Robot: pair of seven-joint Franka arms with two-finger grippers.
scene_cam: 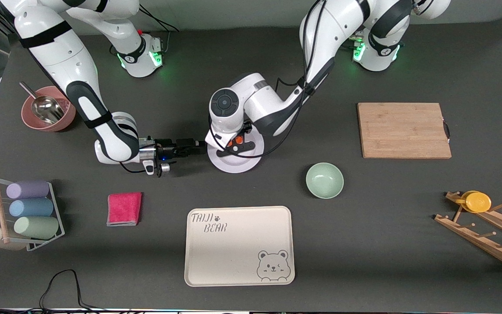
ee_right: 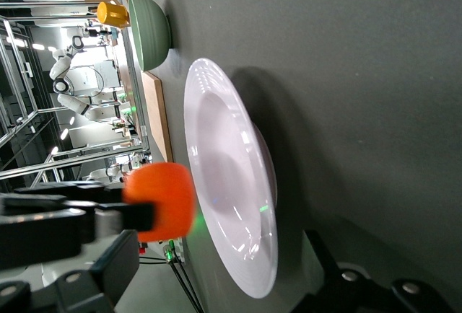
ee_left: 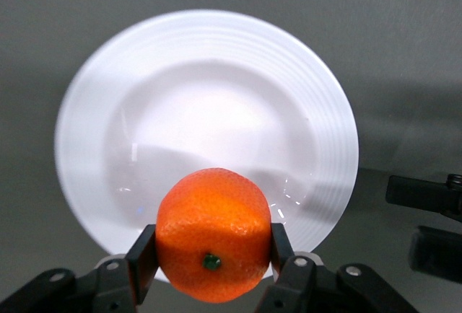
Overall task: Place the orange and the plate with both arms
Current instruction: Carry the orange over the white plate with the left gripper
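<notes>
Left wrist view: my left tool (ee_left: 209, 262) grips the small round orange (ee_left: 213, 235) over the glossy white plate (ee_left: 206, 60) mid-surface; lowering and release follow, right tool (scene_cam: 192, 146) open beside its rim.

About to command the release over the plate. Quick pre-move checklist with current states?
1. Left gripper jaws shut on the small round bright-orange orange: ok.
2. Orange is over the round glossy white plate, toward its rim rather than its centre: ok.
3. Plate well holds nothing else: ok.
4. Right gripper low beside the plate's rim, jaws open, not gripping it: ok.
5. Height of orange above the plate: several centimetres.
6. Pale green bowl stands apart from the plate: ok.
</notes>
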